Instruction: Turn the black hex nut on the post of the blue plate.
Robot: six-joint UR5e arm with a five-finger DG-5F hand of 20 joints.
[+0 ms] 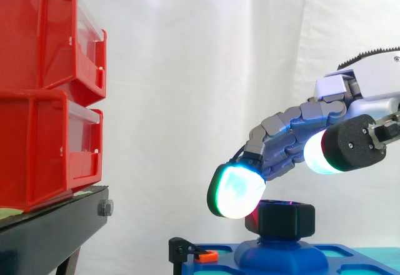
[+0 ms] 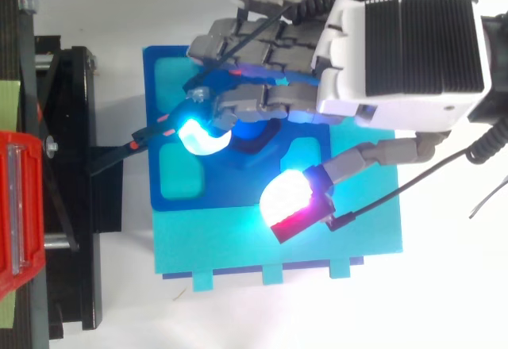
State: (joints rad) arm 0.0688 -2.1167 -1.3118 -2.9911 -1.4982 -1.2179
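Hand (image 1: 365, 90) half open and gripping nothing, I hover over the hard, likely slick nut (image 1: 284, 220), best pinched across opposite flats.

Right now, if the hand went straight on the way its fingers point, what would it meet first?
Probably the red drawers on the black stand; the hand points left, nearly level, depth unclear.

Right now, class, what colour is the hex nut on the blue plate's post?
Black. The hex nut shows best in the side view.
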